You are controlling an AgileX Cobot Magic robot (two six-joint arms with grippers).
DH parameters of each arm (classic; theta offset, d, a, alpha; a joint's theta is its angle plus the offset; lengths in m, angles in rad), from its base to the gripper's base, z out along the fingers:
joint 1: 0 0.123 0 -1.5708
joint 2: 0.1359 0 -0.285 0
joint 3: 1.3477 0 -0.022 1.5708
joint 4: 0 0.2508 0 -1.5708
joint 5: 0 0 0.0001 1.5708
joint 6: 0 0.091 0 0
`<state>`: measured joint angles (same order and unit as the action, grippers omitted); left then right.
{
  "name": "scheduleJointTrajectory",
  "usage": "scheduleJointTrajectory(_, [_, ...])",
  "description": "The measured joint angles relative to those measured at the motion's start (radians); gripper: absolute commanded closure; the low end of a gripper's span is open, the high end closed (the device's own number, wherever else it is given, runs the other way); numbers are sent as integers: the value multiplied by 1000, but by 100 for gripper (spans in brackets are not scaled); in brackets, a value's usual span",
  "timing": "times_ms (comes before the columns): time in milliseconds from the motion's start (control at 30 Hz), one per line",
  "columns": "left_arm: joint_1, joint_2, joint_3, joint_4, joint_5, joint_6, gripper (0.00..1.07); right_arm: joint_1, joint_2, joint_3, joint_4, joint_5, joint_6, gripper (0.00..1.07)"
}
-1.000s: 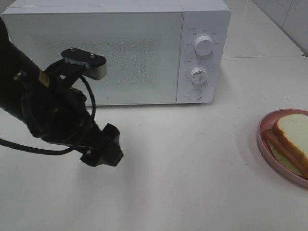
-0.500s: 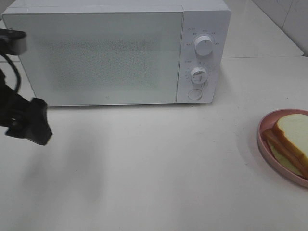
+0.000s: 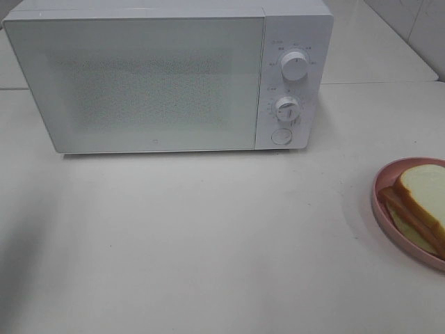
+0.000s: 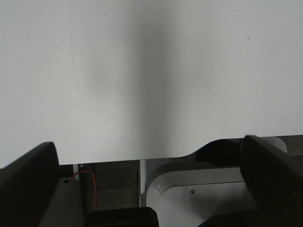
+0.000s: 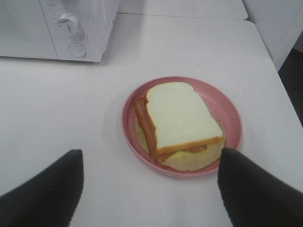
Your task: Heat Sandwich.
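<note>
Sitting on the pink plate (image 5: pixel 229 113), well right of the closed microwave (image 3: pixel 139 76): the sandwich (image 5: pixel 177 125), likely soft, light, shifting; gripping both crust edges. Hovering nearby, right claw (image 5: pixel 149 189) spread apart; left claw (image 4: pixel 147 189) likewise.

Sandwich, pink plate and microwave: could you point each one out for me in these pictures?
sandwich (image 5: pixel 180 116): right wrist view, middle of the top bread slice.
pink plate (image 5: pixel 231 115): right wrist view, bare inner rim beside the bread.
microwave (image 3: pixel 149 83): high view, centre of the closed door.
</note>
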<state>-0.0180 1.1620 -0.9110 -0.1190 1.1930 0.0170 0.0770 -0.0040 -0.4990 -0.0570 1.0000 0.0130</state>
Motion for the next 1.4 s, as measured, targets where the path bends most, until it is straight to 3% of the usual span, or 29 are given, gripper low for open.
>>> scheduleJointTrajectory(200, [2, -123, 35, 20, 14, -8, 8, 0, 0, 0, 0, 0, 0, 32])
scheduleJointTrajectory(467, [2, -403, 193, 79, 26, -22, 8, 0, 0, 0, 0, 0, 0, 32])
scheduleJointTrajectory(733, [2, -612, 249, 85, 25, -22, 8, 0, 0, 0, 0, 0, 0, 32])
scheduleJointTrajectory(933, [2, -767, 342, 98, 17, -22, 8, 0, 0, 0, 0, 0, 0, 32])
scheduleJointTrajectory(1400, [3, -982, 394, 94, -107, -22, 8, 0, 0, 0, 0, 0, 0, 32])
